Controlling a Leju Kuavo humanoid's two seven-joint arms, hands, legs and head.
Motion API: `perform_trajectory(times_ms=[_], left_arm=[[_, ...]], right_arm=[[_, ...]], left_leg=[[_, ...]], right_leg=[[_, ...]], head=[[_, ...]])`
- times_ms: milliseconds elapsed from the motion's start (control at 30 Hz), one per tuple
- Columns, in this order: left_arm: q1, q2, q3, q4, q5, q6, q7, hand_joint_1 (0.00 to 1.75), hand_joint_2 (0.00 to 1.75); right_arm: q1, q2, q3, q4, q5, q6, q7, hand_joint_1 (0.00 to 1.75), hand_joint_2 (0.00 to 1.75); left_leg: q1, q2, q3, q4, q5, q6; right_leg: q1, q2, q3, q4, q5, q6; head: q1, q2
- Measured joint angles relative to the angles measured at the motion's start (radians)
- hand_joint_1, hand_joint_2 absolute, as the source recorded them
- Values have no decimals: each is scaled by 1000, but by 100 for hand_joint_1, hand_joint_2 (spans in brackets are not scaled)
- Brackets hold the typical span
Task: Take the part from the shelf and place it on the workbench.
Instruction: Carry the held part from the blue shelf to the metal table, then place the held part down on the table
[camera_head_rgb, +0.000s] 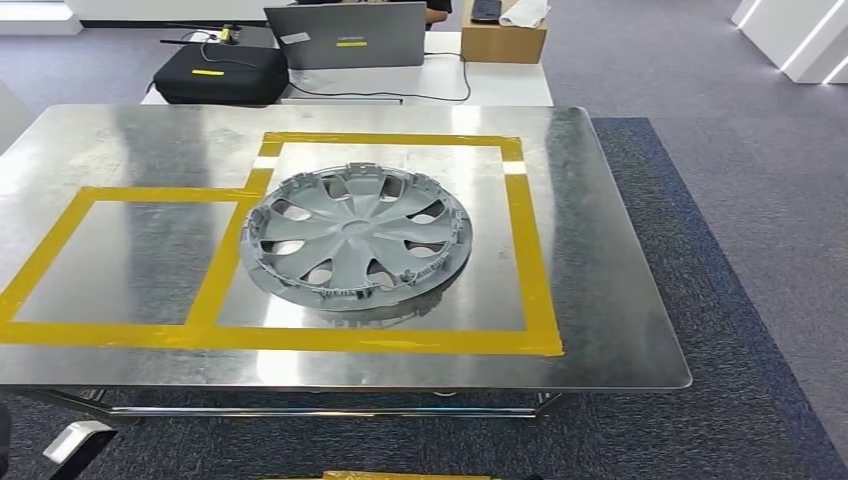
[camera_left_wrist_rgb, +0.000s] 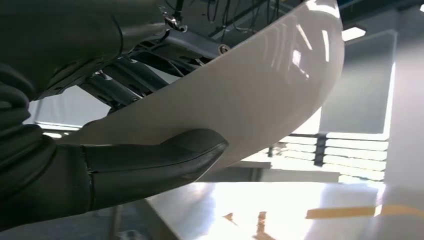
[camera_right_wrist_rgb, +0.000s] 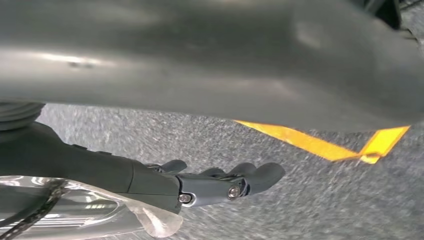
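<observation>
A grey wheel cover (camera_head_rgb: 355, 238) with curved spokes lies on the metal workbench (camera_head_rgb: 600, 250) inside the larger rectangle of yellow tape (camera_head_rgb: 530, 250). Its left rim overlaps the tape strip between the two rectangles. My left hand (camera_left_wrist_rgb: 100, 170) is close to the left wrist camera, its thick thumb stretched out and holding the part, a glossy white panel, with the bench's shiny top beyond it. In the right wrist view, my right hand (camera_right_wrist_rgb: 200, 185) hangs over grey carpet, fingers loosely extended and empty.
A smaller taped rectangle (camera_head_rgb: 130, 260) marks the bench's left half. Behind the bench, a white table carries a laptop (camera_head_rgb: 345, 35), a black case (camera_head_rgb: 220, 72) and a cardboard box (camera_head_rgb: 503, 40). Grey carpet (camera_head_rgb: 740, 250) runs along the right, with yellow floor tape (camera_right_wrist_rgb: 310, 142) near my right hand.
</observation>
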Motion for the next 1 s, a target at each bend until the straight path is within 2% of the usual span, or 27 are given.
perform_trajectory(times_ms=[167,233,333,700,867,1000], left_arm=[[-129,199,-14,264,-128,-3,189,175,175],[-160,256,-42,337,-154,1,244,175,175],[-192,318,-91,417,-173,6,299,175,175],[-270,446,-283,549,-223,6,448,175,175],[-306,477,-363,581,-236,5,482,175,175],[-370,491,-453,614,-292,-10,524,175,175]], right_arm=[[-9,0,29,0,13,10,10,0,0],[-15,0,36,0,14,13,18,0,0],[-20,0,44,0,14,14,29,0,0],[-39,1,56,0,12,22,66,0,0],[-45,2,61,0,12,25,74,0,0],[-57,4,71,0,12,33,87,0,0]], left_leg=[[1,-1,2,-4,3,-4],[2,-1,3,-5,3,-5],[2,-1,3,-5,3,-5],[1,-1,3,-5,3,-5],[1,-1,3,-5,4,-6],[1,-3,2,-5,5,-5]], right_leg=[[1,0,1,0,0,-1],[1,0,1,0,0,-1],[1,1,1,0,0,-1],[0,0,1,0,0,-1],[0,1,0,0,1,-2],[0,-2,0,0,1,-2]], head=[[0,0],[0,0],[0,0],[0,0],[0,0],[0,0]])
